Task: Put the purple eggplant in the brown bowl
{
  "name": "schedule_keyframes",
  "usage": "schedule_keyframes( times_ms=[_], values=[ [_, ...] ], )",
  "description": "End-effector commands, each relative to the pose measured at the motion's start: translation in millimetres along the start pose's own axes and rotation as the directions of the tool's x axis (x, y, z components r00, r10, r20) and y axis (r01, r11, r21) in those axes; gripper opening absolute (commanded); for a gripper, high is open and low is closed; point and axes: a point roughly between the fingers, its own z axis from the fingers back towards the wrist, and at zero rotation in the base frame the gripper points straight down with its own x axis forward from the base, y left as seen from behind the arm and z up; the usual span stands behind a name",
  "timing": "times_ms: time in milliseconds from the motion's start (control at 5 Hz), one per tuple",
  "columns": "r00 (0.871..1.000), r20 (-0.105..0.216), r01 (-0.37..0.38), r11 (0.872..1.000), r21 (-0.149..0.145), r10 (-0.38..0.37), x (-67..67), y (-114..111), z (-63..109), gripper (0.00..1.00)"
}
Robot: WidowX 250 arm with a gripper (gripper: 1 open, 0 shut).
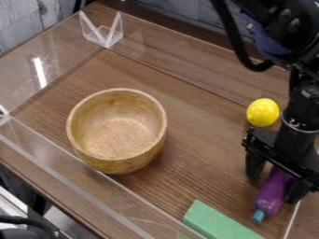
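Observation:
The purple eggplant (pixel 270 199) lies on the wooden table at the lower right, its blue-teal stem tip pointing toward the front edge. My gripper (pixel 278 183) points straight down over it, open, with one black finger on each side of the eggplant; the upper part of the eggplant is hidden between the fingers. I cannot tell whether the fingers touch it. The brown bowl (pixel 116 129) stands empty at the centre left, well away from the gripper.
A yellow ball (pixel 262 113) rests just behind the gripper. A flat green block (pixel 222 224) lies at the front edge, left of the eggplant. Clear acrylic walls (pixel 100 28) fence the table at the back and left.

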Motion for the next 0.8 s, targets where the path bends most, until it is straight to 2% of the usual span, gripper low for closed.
schedule_keyframes(
  times_ms=[0, 200, 400, 600],
  values=[
    [0.999, 0.05, 0.004, 1.0, -0.016, -0.003, 10.4, -3.6, 12.5, 1.0],
    [0.999, 0.05, 0.0, 1.0, -0.016, 0.0, 11.7, -3.3, 11.6, 0.0],
    [0.999, 0.045, -0.006, 1.0, -0.018, 0.007, 13.6, -2.3, 11.4, 0.0],
    [0.999, 0.036, -0.02, 1.0, -0.015, 0.021, 9.3, 0.7, 19.9, 0.0]
  ],
)
